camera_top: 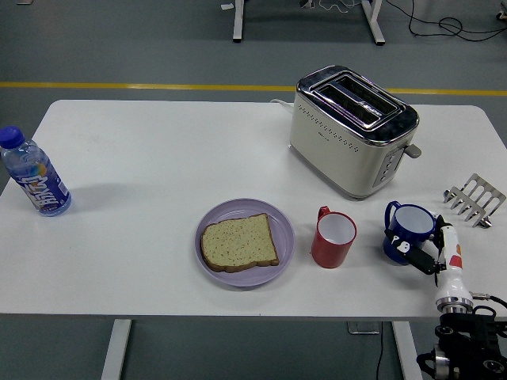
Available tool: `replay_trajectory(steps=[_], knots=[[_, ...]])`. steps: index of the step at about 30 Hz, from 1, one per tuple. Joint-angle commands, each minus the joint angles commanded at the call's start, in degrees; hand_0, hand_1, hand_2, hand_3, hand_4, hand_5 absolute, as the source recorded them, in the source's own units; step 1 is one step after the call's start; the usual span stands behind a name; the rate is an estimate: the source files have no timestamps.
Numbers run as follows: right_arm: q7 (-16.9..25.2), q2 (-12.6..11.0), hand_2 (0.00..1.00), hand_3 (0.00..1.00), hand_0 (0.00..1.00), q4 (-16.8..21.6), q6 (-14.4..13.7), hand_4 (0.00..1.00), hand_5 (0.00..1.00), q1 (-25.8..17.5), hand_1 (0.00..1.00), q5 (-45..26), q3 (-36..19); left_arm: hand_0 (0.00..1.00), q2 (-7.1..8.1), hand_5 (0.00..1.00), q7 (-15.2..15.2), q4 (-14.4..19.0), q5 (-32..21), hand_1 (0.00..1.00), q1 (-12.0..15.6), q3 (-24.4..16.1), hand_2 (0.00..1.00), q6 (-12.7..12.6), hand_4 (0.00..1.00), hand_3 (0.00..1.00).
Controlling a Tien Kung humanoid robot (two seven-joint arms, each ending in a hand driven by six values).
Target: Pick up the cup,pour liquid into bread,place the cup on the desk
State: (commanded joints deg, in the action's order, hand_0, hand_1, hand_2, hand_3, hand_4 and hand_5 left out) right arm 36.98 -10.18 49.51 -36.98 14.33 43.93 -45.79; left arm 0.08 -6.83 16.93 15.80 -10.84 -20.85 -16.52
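Here, the scene as we read it from the head view:

Surface: we see a white surface (158, 158) carrying everything, its near edge along the bottom.

Blue cup: we find the blue cup (407, 231) standing upright near the right front corner, white inside, its handle turned to the left and back.

Right robot hand: we see the right robot hand (428, 255) reaching in from the lower right corner, its dark fingers (417, 252) against the blue cup's right front side. We cannot tell whether they are clamped on the cup or only touching it.

Left robot hand: we do not see it anywhere.

Red cup: we note a red cup (333, 237) just left of the blue cup, apart from it, upright, white inside, handle at the back left.

Bread: we see one slice of bread (238, 242) lying flat on a lilac plate (283, 229), which sits just left of the red cup.

Toaster: we see a cream and chrome toaster (351, 129) behind the two cups, set at an angle with its slots facing up.

Rack: we make out a small metal toast rack (474, 199) at the right edge, behind the blue cup.

Bottle: we see a water bottle (33, 173) with a blue cap standing at the far left, well apart from everything else.
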Motion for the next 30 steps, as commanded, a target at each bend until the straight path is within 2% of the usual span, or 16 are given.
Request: replay_trajectory(steps=[21, 22, 27, 28, 30], knots=[[0.00, -0.08, 0.497, 0.518, 0.436, 0.02, 0.00, 0.732, 0.002, -0.63, 0.365, 0.65, -0.09, 0.682, -0.04, 0.998, -0.30, -0.04, 0.86, 0.687, 0.17, -0.50, 0.691, 0.03, 0.252, 0.544], [0.00, -0.07, 0.517, 0.556, 0.437, -0.01, 0.00, 0.736, 0.002, -0.66, 0.377, 0.64, -0.10, 0.683, -0.04, 0.998, -0.33, -0.04, 0.95, 0.688, 0.18, -0.55, 0.691, 0.03, 0.252, 0.546], [0.00, -0.09, 0.517, 0.556, 0.437, -0.14, 0.00, 0.736, 0.002, -0.76, 0.377, 0.77, -0.03, 0.683, -0.03, 0.998, -0.46, -0.03, 1.37, 0.688, 0.25, -0.79, 0.691, 0.06, 0.252, 0.546], [0.00, -0.09, 0.546, 0.626, 0.461, -0.16, 0.00, 0.743, 0.002, -0.77, 0.402, 0.78, -0.02, 0.682, -0.03, 0.998, -0.49, -0.02, 1.45, 0.688, 0.25, -0.83, 0.691, 0.06, 0.253, 0.545], [0.00, -0.08, 0.546, 0.626, 0.461, -0.28, 0.00, 0.743, 0.002, -0.84, 0.402, 0.78, 0.01, 0.682, -0.02, 0.998, -0.43, -0.01, 1.60, 0.688, 0.29, -0.86, 0.691, 0.00, 0.253, 0.545]])
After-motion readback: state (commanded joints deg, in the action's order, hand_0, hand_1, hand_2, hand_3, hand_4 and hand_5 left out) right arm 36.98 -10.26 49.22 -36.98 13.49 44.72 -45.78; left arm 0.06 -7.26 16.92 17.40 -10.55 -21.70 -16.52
